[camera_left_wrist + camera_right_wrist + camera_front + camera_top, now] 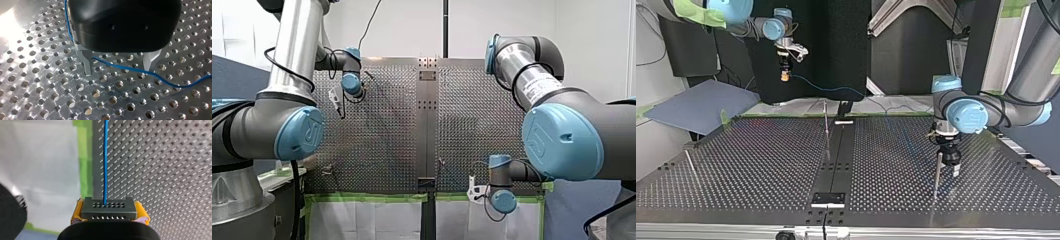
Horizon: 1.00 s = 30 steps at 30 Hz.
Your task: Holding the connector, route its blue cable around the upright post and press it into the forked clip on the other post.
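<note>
The silver perforated metal table [761, 165] is the bed for all of this, with thin metal rods standing out of its holes. My right claw [784, 70] hangs lifted past the table's far edge in the top view. I judge it sits high and back so the line has slack and height before being led around a post. Its yellow pads are clamped on the dark grey block connector with its rows of small holes [108, 209], one pad on each flank, a square hold that should stop it twisting.

My left claw [118, 63] is low over the plate, metal fingers apart and gripping nothing. It stands just beside a slim upright metal post [937, 172], probably placed to guide or press the line later.

The thin blue cable [105, 157] leaves the connector's top face straight, sags toward the table's middle in the top view, and crosses the gap between my left fingers in the left wrist view.

I cannot tell whether it lies on the plate there or floats above it. Nor can I make out which rod carries the forked clip: the central thin post [826, 125] and the leaning rod [690, 162] are too fine to read. The cable's far end is out of sight.
</note>
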{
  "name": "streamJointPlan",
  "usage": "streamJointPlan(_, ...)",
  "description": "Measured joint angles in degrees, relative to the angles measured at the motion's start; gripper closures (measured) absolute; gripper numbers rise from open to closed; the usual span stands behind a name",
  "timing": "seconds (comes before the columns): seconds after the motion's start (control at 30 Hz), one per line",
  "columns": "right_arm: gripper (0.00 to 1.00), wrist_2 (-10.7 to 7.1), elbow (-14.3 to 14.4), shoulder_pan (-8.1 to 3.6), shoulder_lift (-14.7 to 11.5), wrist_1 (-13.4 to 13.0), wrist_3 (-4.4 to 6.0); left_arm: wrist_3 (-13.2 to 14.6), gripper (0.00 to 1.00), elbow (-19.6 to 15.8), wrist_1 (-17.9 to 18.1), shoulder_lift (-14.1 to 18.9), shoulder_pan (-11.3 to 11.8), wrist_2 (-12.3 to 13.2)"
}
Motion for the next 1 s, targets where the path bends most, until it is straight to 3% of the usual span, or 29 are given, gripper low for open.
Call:
streamJointPlan(0.27,1.0,-3.93,2.12,0.26,-3.94,-1.71,0.27,0.0,0.0,0.0,-0.03,0.0,-0.07,0.0)
streamJointPlan(0.53,1.0,-7.59,2.54,-0.23,-8.24,-2.18,0.47,0.0,0.0,0.0,-0.1,0.0,-0.22,0.04)
streamJointPlan(0.63,1.0,-7.8,2.61,-0.32,-9.72,-1.97,0.09,0.0,0.0,0.0,-0.11,0.0,-0.2,0.03)
streamJointPlan(0.83,1.0,-6.97,3.36,-0.37,-12.95,-1.55,-1.68,0.0,0.0,0.0,-0.14,0.0,-0.22,0.01)
streamJointPlan(1.0,1.0,-5.71,3.57,-0.51,-12.76,-2.89,-2.16,0.0,0.0,0.0,-0.12,0.0,-0.23,0.0)
